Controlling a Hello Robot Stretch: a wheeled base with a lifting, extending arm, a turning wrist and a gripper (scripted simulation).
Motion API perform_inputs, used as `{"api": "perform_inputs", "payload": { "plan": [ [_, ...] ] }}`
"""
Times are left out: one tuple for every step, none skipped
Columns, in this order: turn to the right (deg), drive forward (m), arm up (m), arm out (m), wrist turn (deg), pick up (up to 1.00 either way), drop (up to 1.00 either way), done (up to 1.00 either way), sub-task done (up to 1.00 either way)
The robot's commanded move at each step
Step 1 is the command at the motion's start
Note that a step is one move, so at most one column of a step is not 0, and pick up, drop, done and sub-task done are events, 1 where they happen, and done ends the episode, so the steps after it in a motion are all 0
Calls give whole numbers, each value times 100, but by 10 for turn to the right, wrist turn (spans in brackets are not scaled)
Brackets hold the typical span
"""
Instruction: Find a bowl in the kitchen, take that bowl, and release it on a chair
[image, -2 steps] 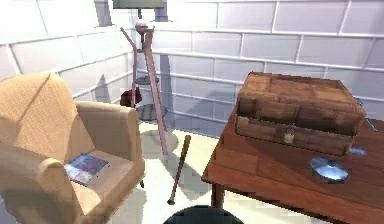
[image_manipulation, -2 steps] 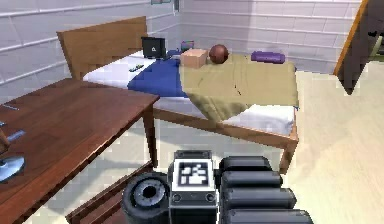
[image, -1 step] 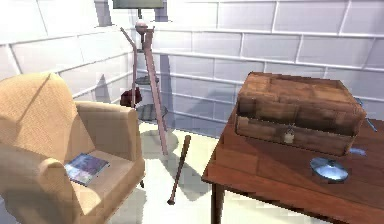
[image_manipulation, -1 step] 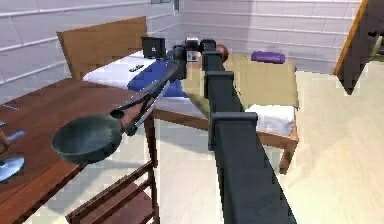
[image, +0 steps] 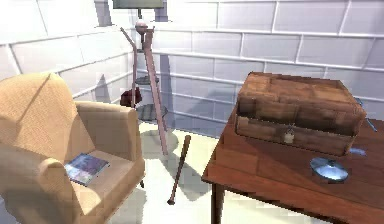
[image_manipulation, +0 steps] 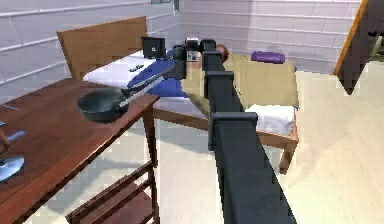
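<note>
A dark round bowl (image_manipulation: 98, 106) sits at the far end of my gripper (image_manipulation: 128, 97), over the corner of a brown wooden table (image_manipulation: 55, 150). I cannot tell whether the bowl rests on the table or whether the gripper holds it. The dark arm (image_manipulation: 235, 140) rises from the arm side view's bottom edge. A wooden chair (image_manipulation: 115, 205) stands at the table's near side, below the bowl. A tan armchair (image: 60, 130) with a book (image: 86, 167) on its seat stands at the forward view's left.
A bed (image_manipulation: 250, 85) with a wooden headboard and a purple thing (image_manipulation: 268, 57) lies beyond the arm. A brown suitcase (image: 298, 110) and a bluish disc (image: 330, 170) are on the table (image: 270, 175). A tripod lamp (image: 145, 70) stands and a bat (image: 179, 170) lies on the floor by the white brick wall.
</note>
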Motion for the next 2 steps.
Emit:
{"api": "perform_inputs", "payload": {
  "plan": [
    [0, 0, -40, 0, 0, 0, 0, 0, 0],
    [0, 0, -50, 0, 0, 0, 0, 0, 0]
  ]
}}
